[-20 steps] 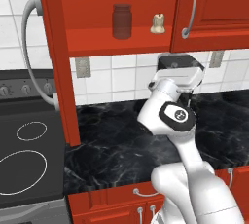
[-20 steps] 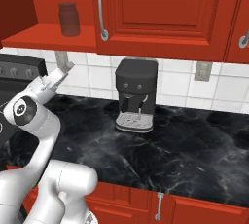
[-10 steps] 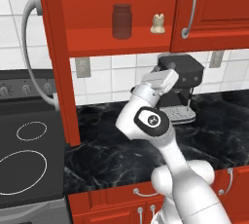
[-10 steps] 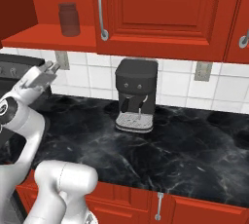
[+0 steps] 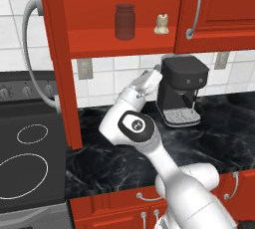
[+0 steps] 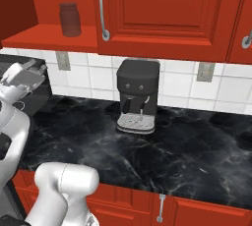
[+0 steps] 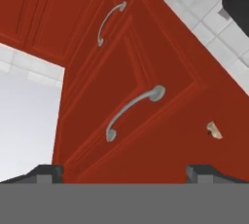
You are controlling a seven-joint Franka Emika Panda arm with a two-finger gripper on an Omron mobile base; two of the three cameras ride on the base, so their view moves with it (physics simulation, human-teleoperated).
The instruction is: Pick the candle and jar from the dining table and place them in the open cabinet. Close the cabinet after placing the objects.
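The dark brownish glass cylinder jar [image 5: 124, 21] and the small squat cream-white candle [image 5: 161, 24] both stand upright on the bottom shelf of the open red wooden wall cabinet [image 5: 119, 41], the jar to the left and the candle to its right, apart from each other and near the closed right-hand door with its long curved silver handle [image 5: 194, 6]. The cabinet's left door [image 5: 57, 58] stands swung open toward the near side. Below the shelf, the white arm's gripper [image 5: 153, 75] hangs in the air with its fingers spread wide and nothing between them, just left of the black coffee machine [image 5: 182, 89] that sits on the black marble bench [image 5: 219, 138] against the white tiled wall. A black stovetop [image 5: 25, 158] lies to the left.
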